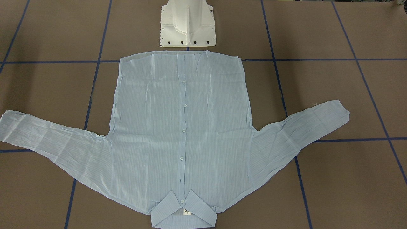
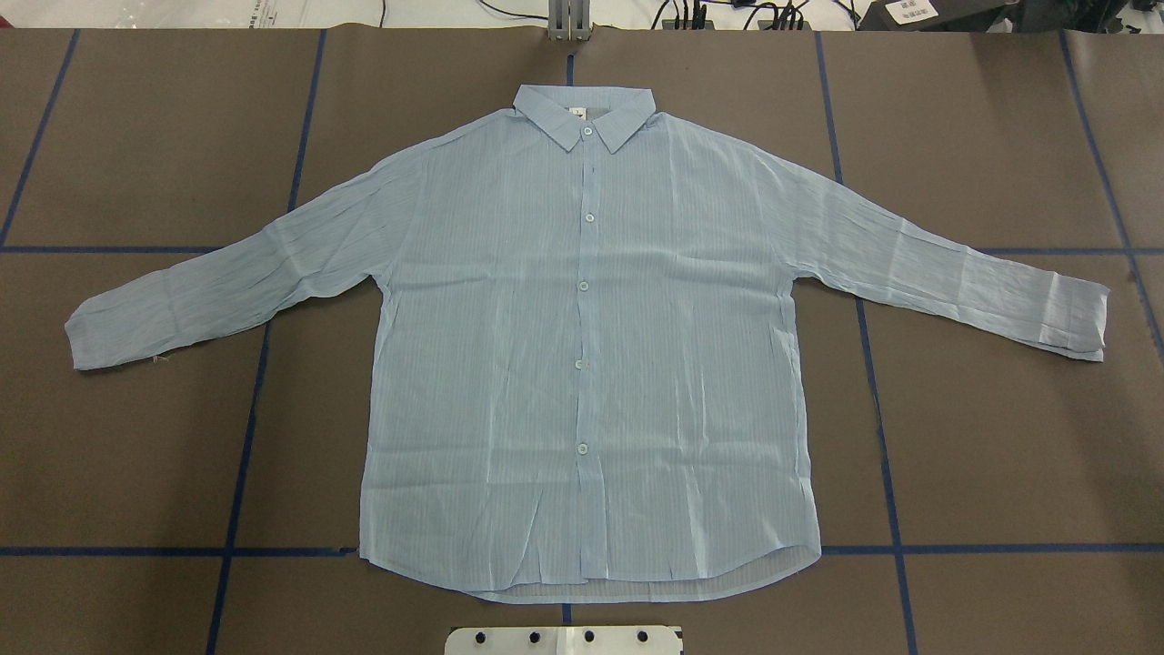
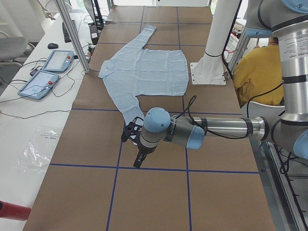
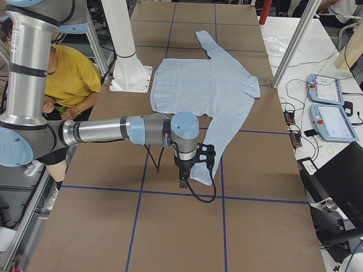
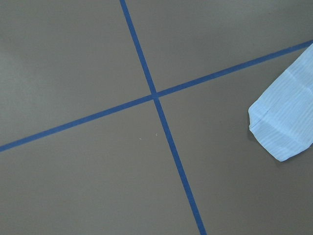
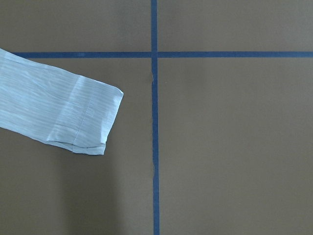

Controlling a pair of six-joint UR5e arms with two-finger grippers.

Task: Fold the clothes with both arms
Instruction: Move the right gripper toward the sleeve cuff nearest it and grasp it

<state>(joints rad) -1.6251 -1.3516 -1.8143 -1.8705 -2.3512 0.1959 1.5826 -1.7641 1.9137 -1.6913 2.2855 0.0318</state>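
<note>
Folding not begun, shirt (image 2: 491,364) flat: next you lower left end effector (image 3: 138,162) and right end effector (image 4: 182,182) (grip: can't tell) onto the cuffs (image 6: 93,122).

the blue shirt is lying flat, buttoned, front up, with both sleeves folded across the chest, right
Not quite. The shirt is flat, buttoned and front up, but its sleeves are spread out to the sides, not folded across the chest. The overhead exterior view shows it.
</note>
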